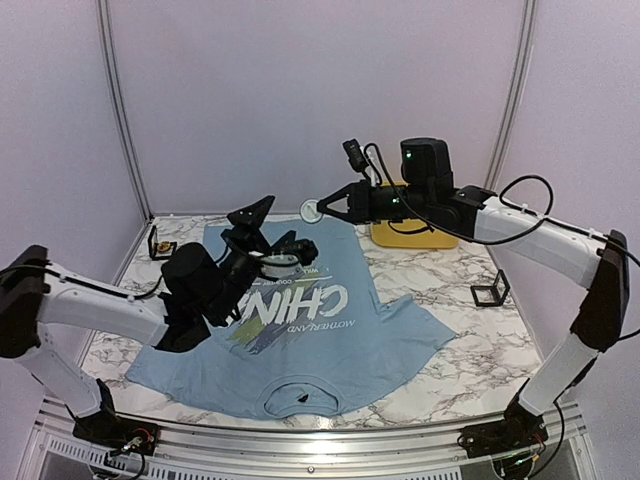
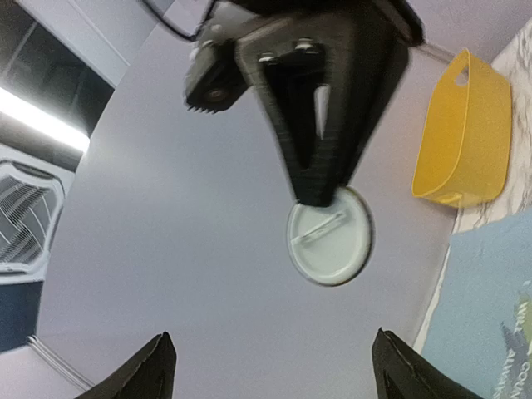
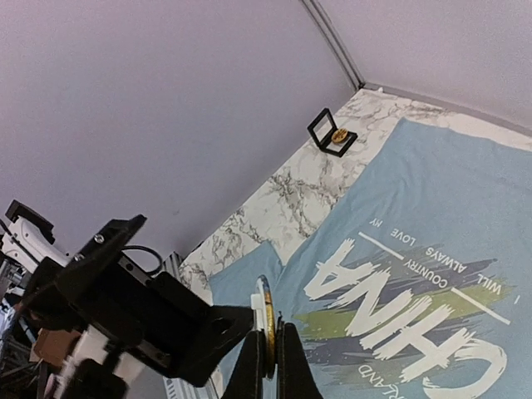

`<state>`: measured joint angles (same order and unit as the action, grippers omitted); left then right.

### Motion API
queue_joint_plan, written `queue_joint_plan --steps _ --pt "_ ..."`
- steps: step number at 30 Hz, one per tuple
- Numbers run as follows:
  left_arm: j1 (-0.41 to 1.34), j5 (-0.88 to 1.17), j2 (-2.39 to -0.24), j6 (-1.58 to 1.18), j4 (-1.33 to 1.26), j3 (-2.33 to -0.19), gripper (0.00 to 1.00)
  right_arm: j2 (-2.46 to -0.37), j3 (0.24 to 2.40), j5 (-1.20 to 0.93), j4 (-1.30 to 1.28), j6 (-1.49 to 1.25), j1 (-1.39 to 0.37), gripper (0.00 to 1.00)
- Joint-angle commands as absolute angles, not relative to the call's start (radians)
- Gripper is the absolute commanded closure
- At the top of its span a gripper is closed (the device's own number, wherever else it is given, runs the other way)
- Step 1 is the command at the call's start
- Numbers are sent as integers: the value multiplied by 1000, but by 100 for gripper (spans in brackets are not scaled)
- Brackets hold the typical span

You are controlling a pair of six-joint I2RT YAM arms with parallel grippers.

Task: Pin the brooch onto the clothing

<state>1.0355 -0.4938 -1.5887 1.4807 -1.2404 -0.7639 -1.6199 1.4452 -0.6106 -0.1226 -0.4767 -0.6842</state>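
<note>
The light blue T-shirt [image 1: 330, 345] with white "CHINA" lettering lies flat on the marble table, also in the right wrist view [image 3: 432, 216]. My right gripper [image 1: 323, 209] is shut on the round brooch [image 1: 312, 210] and holds it in the air above the shirt's far edge. The left wrist view shows the brooch's white back with its pin bar [image 2: 329, 236]; the right wrist view shows it edge-on [image 3: 266, 320]. My left gripper [image 1: 274, 228] is open and empty, raised and facing the brooch a short way off, apart from it [image 2: 274, 366].
A yellow bin [image 1: 405, 234] stands at the back of the table behind the right gripper. A small black display box [image 1: 162, 245] sits at the back left, and another [image 1: 490, 290] sits to the right of the shirt.
</note>
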Motion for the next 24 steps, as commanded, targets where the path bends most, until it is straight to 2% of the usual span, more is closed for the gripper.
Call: queue_joint_plan --steps 1,4,7,10,14,17,21,24 --pt "1007 -219 -1321 803 -642 -853 12 -1536 1417 -550 -23 -418 -676 100" --pt "961 118 -1241 477 -416 -920 13 -1481 1350 -593 109 -407 -676 100" --pt "907 276 -1216 173 -402 -968 23 -1390 1252 -658 336 -399 -699 100" --pt "840 409 -1232 -118 -414 -1048 35 -1334 1192 -638 465 -312 -758 100" --pt "833 543 -1285 -223 -420 -1146 35 -1319 1159 -612 547 -263 -810 100" --pt "833 547 -1307 -276 -430 -1194 30 -1322 1137 -614 625 -264 -831 100" --pt "841 601 -1316 -267 -445 -1217 31 -1334 1134 -612 675 -280 -839 100" --pt "847 605 -1317 -259 -456 -1211 50 -1342 1143 -612 674 -279 -839 100"
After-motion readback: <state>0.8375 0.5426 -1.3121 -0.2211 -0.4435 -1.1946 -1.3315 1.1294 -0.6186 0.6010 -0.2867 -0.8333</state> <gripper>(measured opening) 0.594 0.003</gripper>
